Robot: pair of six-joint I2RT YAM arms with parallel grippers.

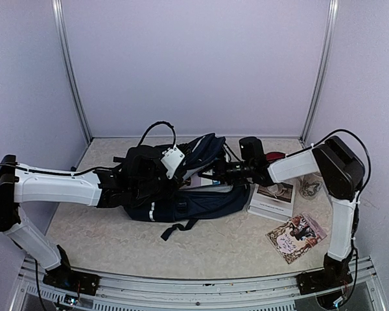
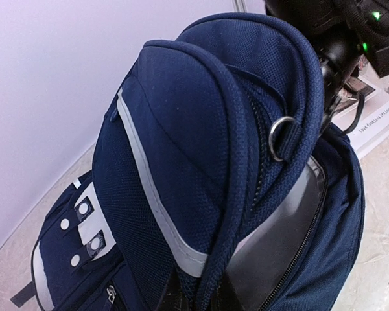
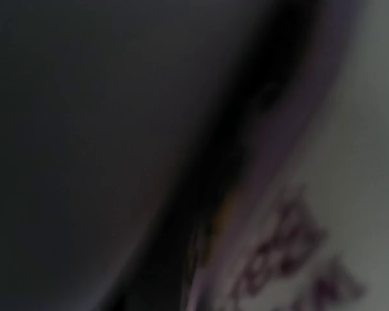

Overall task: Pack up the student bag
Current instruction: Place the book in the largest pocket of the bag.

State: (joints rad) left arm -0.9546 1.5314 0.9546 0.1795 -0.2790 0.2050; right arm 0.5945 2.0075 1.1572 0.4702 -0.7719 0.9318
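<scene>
Student bag (image 1: 194,202) lies centred on the worktop (image 1: 117,240), flap raised. Your left end effector (image 1: 179,167) is clamped on that flap. Your right end effector (image 1: 215,173) sits at its opening, and you cannot tell whether it is apart or together.

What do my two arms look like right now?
Both share one build: the left arm and right arm have white boxy link shells with black joints, wrists and bases. A black cable loops above the left wrist, beside a white camera bracket; another cable arcs over the right elbow. Green lights glow near the right arm's wrist.
</scene>
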